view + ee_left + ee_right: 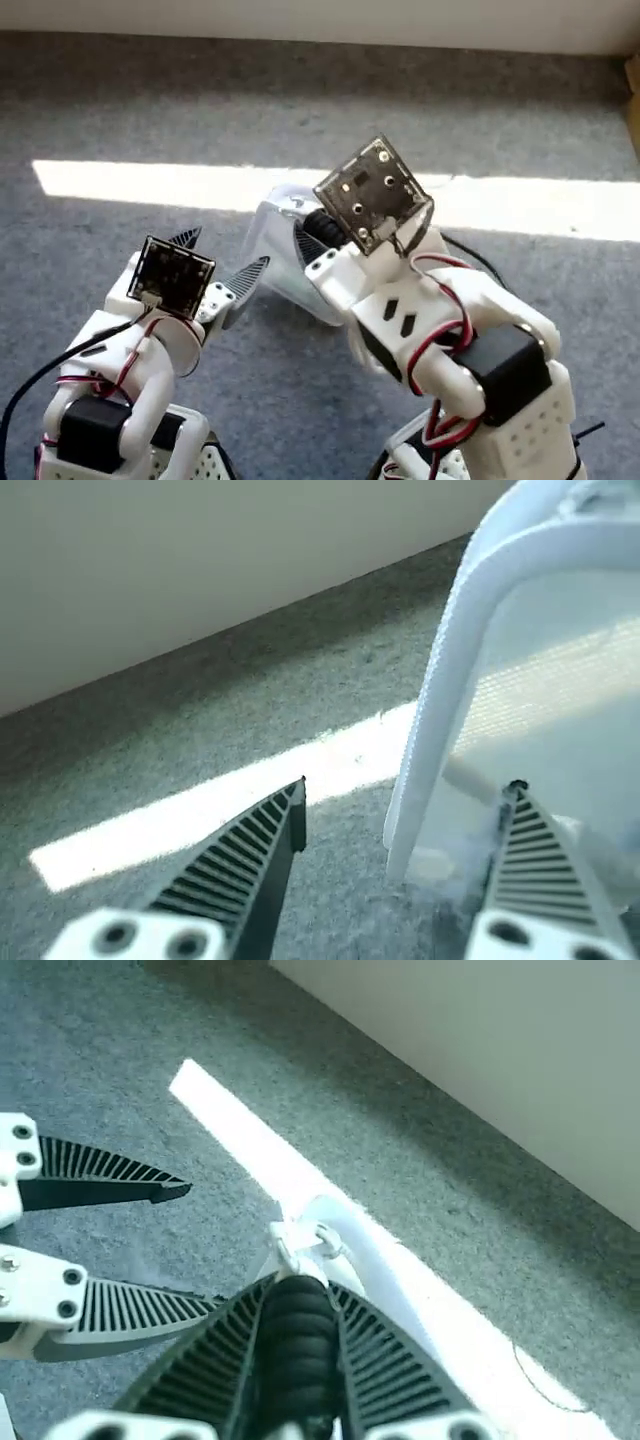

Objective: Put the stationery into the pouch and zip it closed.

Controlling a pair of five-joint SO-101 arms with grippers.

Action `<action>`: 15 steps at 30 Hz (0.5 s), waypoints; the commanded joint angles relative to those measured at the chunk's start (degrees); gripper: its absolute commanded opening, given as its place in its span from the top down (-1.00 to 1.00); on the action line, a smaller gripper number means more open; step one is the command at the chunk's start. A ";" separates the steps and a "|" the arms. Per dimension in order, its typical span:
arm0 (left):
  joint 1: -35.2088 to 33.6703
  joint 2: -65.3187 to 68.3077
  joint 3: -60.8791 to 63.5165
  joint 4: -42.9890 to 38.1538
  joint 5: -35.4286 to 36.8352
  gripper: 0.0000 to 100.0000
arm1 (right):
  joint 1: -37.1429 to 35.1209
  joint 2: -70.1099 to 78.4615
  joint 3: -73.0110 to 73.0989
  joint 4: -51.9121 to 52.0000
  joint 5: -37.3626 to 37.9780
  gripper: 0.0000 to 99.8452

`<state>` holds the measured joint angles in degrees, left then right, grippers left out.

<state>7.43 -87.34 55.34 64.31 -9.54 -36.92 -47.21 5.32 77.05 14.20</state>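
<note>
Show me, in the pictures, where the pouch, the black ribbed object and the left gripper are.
pouch (540,680), left wrist view, on its translucent side wall.
black ribbed object (295,1345), right wrist view, on its ribbed middle.
left gripper (230,248), high view, midway between its open fingers' tips.

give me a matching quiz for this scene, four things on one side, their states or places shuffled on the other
Things
1. left gripper
2. right gripper
3. pouch
4. sunlight strip

States or places
A. white and translucent, between the two grippers
B. shut on a black ribbed item
C. bright band across the grey carpet
D. open, one finger at the pouch's edge

Pairs: 1-D, 2-B, 3-A, 4-C
</note>
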 commanded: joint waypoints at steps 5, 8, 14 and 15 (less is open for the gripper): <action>1.27 -1.10 -1.80 0.97 4.75 0.42 | -0.40 5.23 -2.95 -0.92 0.79 0.99; 0.92 -1.10 -3.12 1.41 4.75 0.41 | -1.63 4.88 -7.60 5.23 0.88 0.99; 0.92 -1.01 -10.95 9.76 4.75 0.33 | -8.04 5.32 -17.89 19.30 0.88 0.99; 0.92 -1.01 -12.88 11.78 4.75 0.33 | -9.01 5.32 -19.03 21.05 0.88 0.99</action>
<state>7.52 -88.13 50.51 70.29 -5.41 -42.99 -41.76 -7.87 93.49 14.55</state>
